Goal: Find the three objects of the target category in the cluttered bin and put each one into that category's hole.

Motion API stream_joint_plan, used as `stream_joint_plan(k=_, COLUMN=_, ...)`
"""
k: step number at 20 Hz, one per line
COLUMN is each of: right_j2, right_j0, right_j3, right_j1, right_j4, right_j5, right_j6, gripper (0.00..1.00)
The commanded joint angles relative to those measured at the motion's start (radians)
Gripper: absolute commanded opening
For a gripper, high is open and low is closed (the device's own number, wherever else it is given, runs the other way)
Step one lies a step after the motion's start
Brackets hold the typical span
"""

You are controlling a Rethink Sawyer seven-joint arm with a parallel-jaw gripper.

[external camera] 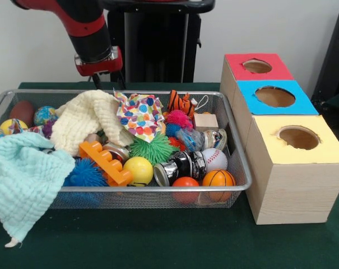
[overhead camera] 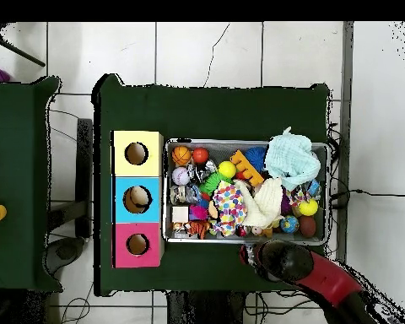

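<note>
The cluttered bin [external camera: 241, 168] is a silver wire mesh basket on the green table, also in the overhead view [overhead camera: 248, 142]. It holds balls: a basketball [external camera: 218, 179], a baseball [external camera: 214, 159], an orange ball [external camera: 185, 183] and a yellow ball [external camera: 138, 170]. It also holds shiny cans [external camera: 180, 165], a cream cloth [external camera: 88, 120] and a dotted cloth [external camera: 140, 116]. Three boxes with holes stand beside it: red [external camera: 256, 67], blue [external camera: 275, 96], yellow [external camera: 298, 140]. My gripper [external camera: 107, 83] hangs just behind the bin's far rim, above the cream cloth's side, holding nothing I can see.
A mint cloth [external camera: 23, 179] hangs over the bin's left front rim. An orange toy block [external camera: 105, 162], spiky balls [external camera: 151, 149], a tiger toy [external camera: 181, 102] and a wooden cube [external camera: 205, 121] fill the bin. Overhead, my arm [overhead camera: 283, 258] sits at the rim nearest the base.
</note>
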Motion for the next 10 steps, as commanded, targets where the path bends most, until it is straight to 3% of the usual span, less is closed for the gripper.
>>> stream_joint_plan(k=1, right_j2=0.053, right_j0=-0.019, right_j3=-0.04, right_j1=0.061, right_j4=0.006, right_j5=0.004, right_j6=0.1, gripper=1.0)
stream_joint_plan(k=10, right_j2=0.056, right_j0=-0.036, right_j3=-0.051, right_j1=0.146, right_j4=0.0, right_j5=-0.054, right_j6=0.113, gripper=1.0)
